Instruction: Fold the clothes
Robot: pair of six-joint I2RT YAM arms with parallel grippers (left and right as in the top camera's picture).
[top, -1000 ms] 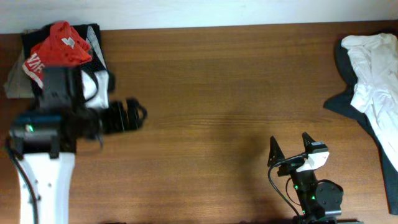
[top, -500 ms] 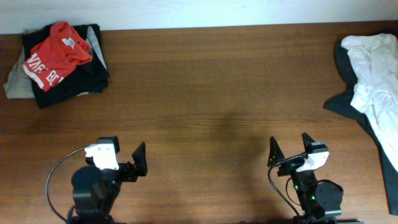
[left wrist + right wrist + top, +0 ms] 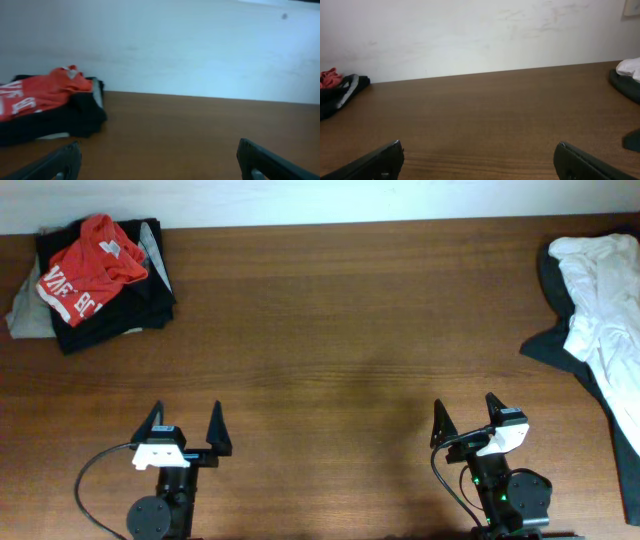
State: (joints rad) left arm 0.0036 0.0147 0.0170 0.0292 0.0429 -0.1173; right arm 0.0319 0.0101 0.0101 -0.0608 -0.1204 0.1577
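Your left jaws stand spread wide and grip nothing. In the left wrist view the tips of the left black fingers sit at the lower corners, with only wood between them. Your right jaws are spread just as wide and also grip nothing; the right black fingers frame bare wood in the same way.

Both sets of jaws point toward the far white wall. The left arm sits at the near edge on the left. The right arm sits at the near edge on the right. Neither touches any fabric.

Both arms stand on the brown wooden tabletop.

The clothes lie in two groups, both well apart from your jaws:
- **Far left corner:** the orange-red short-sleeved T-shirt with white printed lettering lies loosely bunched on a stack of folded black garments. A pale grey piece of fabric shows at the stack's left edge. The stack is far from the left jaws and a little to their left.
- **Far right:** a crumpled white garment lies unfolded over a dark navy garment. Both run past the right edge of the overhead view. The right wrist view catches only their edge at its right side.
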